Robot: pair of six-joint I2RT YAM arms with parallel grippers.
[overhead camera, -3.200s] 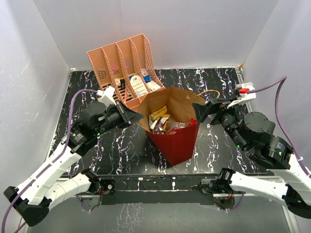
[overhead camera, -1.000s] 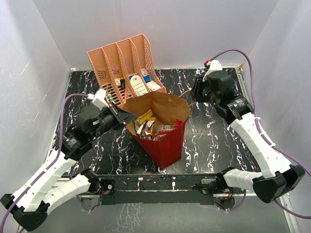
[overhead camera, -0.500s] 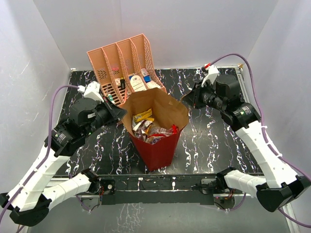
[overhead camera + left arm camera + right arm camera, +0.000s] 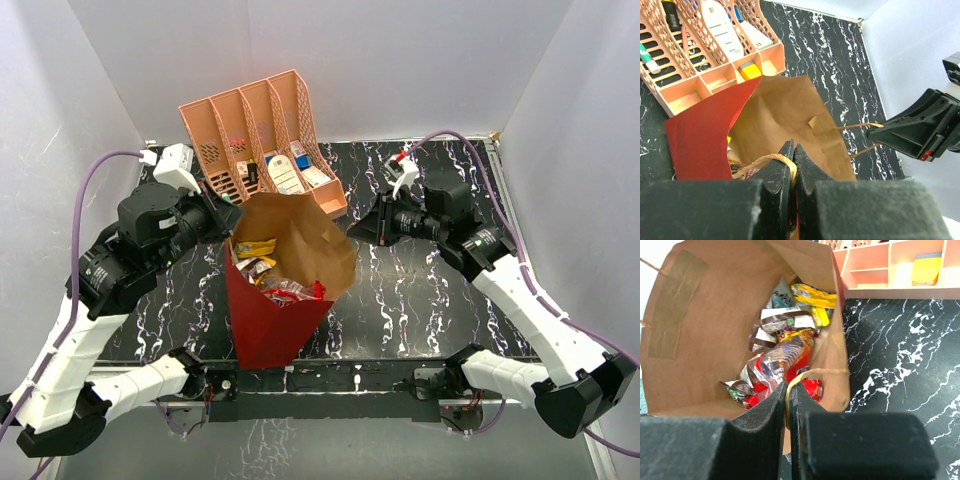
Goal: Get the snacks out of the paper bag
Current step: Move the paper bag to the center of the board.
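Observation:
The paper bag [image 4: 262,320], red outside and brown inside, hangs tilted between both arms with its mouth open upward. My left gripper [image 4: 228,207] is shut on one tan cord handle [image 4: 765,160] at the bag's left rim. At the right rim my right gripper [image 4: 356,228] is shut on the other cord handle [image 4: 826,372]. The snacks [image 4: 268,279] lie in a heap inside: a shiny red bag [image 4: 784,359], a yellow pack [image 4: 812,294] and a dark brown pack [image 4: 780,319]. In the wrist views the left gripper [image 4: 793,150] and right gripper [image 4: 788,388] each pinch a cord.
A salmon-pink slotted organizer [image 4: 262,128] with small boxes and cards stands at the back, just behind the bag. The black marbled tabletop [image 4: 440,290] lies to the right. White walls close in the left, right and back sides.
The bag has shifted left and toward the near edge, carried by both arms. My right gripper has closed on its handle cord and followed the bag leftward.

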